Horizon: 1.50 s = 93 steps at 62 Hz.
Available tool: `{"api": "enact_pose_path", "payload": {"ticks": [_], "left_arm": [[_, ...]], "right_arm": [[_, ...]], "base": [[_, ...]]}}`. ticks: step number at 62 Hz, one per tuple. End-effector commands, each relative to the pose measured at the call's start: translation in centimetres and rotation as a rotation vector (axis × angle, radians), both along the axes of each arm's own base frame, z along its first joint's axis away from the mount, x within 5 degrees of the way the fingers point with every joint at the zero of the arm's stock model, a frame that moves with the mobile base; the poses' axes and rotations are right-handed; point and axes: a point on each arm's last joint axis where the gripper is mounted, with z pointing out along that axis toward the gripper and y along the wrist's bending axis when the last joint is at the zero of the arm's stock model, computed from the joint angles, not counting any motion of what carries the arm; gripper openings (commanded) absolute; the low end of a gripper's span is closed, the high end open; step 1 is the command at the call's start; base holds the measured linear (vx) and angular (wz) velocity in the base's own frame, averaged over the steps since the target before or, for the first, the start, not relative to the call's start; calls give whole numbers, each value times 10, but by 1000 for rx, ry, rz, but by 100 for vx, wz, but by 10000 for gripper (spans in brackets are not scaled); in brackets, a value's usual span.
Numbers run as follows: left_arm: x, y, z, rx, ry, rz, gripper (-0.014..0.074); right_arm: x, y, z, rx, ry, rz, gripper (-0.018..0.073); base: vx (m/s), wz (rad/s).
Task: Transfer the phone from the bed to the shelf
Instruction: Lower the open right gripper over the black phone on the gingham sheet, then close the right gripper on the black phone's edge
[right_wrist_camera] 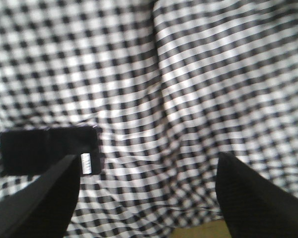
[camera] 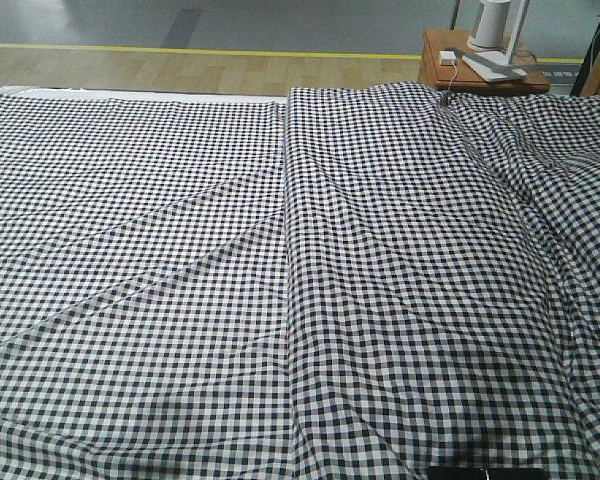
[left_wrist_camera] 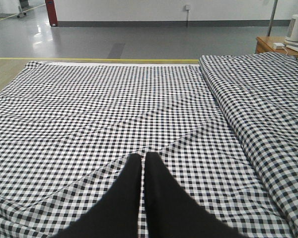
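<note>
The phone [right_wrist_camera: 48, 148] is a slim black slab lying flat on the bed [right_wrist_camera: 203, 89], its white barcode sticker [right_wrist_camera: 86, 162] at the right end. My right gripper [right_wrist_camera: 146, 156] hangs open over the gingham sheet. Its left finger [right_wrist_camera: 42, 198] overlaps the phone's lower right corner, and the phone lies outside the gap, to the left. In the front view a black strip [camera: 485, 472] shows at the bottom edge of the bed [camera: 280, 260]. My left gripper [left_wrist_camera: 143, 157] is shut and empty above the bed's left half [left_wrist_camera: 104, 104]. The shelf is out of view.
A reddish-brown bedside table [camera: 435, 62] stands beyond the bed's far right corner, with a white appliance [camera: 490, 22] and a charger [camera: 448, 58] on it. A raised seam [camera: 285, 200] runs down the bed's middle. Wood floor [right_wrist_camera: 201, 231] shows just past the near edge.
</note>
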Motion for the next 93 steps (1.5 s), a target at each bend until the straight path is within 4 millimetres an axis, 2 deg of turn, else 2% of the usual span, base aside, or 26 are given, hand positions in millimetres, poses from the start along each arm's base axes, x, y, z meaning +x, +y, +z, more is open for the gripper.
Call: {"api": "enact_pose_path", "payload": {"ticks": [1, 32, 46, 69, 79, 87, 93], "left_arm": [[1, 0, 6, -9, -71, 5, 1], [1, 0, 6, -9, -71, 5, 1], [1, 0, 6, -9, -71, 5, 1], [1, 0, 6, -9, -71, 5, 1], [1, 0, 6, -9, -71, 5, 1], [1, 0, 6, -9, -71, 5, 1], [1, 0, 6, -9, -71, 5, 1]], "right_arm": [[6, -1, 4, 30, -38, 46, 531], [7, 19, -85, 353, 54, 204, 529], [3, 33, -116, 519, 60, 245, 529], [-5, 39, -142, 584, 110, 253, 529], [-14, 27, -149, 603, 106, 198, 529], [-20, 12, -148, 632, 34, 128, 529], [-20, 9, -145, 669, -19, 108, 529]], "base": [[0, 0], [0, 0], [0, 0], [0, 0], [0, 0], [0, 0], [0, 0]]}}
